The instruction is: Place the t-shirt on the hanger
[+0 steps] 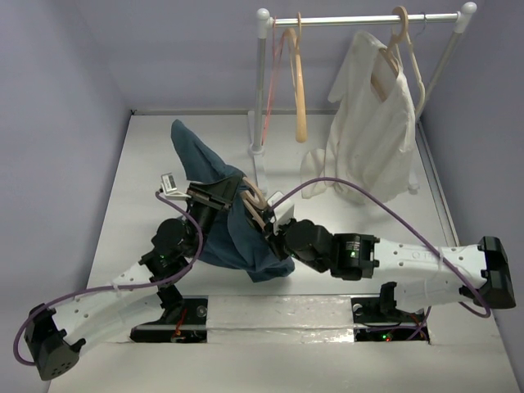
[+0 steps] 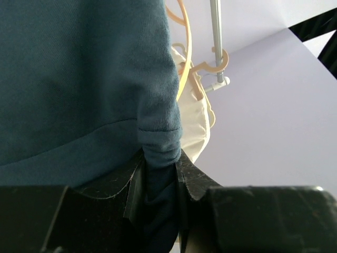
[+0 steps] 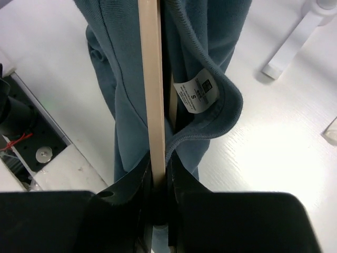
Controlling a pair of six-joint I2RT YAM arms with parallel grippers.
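The teal-blue t-shirt (image 1: 214, 201) hangs bunched between my two grippers above the table's middle. The pale tan hanger (image 1: 255, 206) pokes out of the cloth, its bar running up the right wrist view (image 3: 152, 79). My right gripper (image 3: 159, 171) is shut on that bar, with the shirt's neck hem and its pale label (image 3: 196, 94) beside the jaws. My left gripper (image 2: 160, 168) is shut on a fold of the t-shirt (image 2: 79, 79), which fills most of its view. In the top view the left gripper (image 1: 214, 199) is at the shirt's left and the right gripper (image 1: 274, 231) at its right.
A white garment rail (image 1: 360, 18) stands at the back. On it hang a yellow-orange hanger (image 1: 299, 90), a thin pink hanger (image 1: 278, 49) and a cream-white garment (image 1: 372, 123). The rail's base (image 1: 260, 155) stands just behind the shirt. Grey walls close in both sides.
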